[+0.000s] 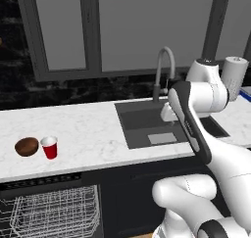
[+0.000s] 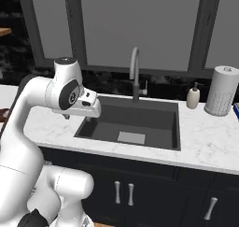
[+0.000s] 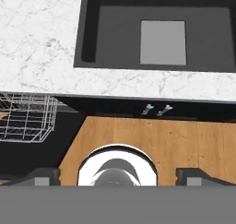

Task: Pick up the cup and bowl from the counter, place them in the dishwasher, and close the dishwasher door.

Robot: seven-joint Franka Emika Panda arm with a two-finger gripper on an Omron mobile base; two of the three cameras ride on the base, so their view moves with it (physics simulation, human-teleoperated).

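Note:
On the white marble counter [image 1: 93,129], far to the left, a dark brown bowl [image 1: 26,146] and a red cup [image 1: 49,147] stand side by side, almost touching. Below them the dishwasher [image 1: 44,185] is open, its white wire rack [image 1: 54,212] pulled out; the rack [image 3: 25,117] also appears in the hand view, over the black dishwasher door [image 3: 32,156]. My gripper [image 3: 120,177] hangs in front of the counter by the sink's left side, well right of both objects. It is open, fingertips [image 3: 44,176] wide apart, holding nothing.
A black sink [image 1: 147,124] with a grey faucet [image 1: 164,68] is set into the counter. A soap bottle [image 2: 193,96] and a paper towel roll [image 2: 222,91] stand to its right. Black cabinets with silver handles [image 2: 123,193] sit below, above a wooden floor [image 3: 175,140].

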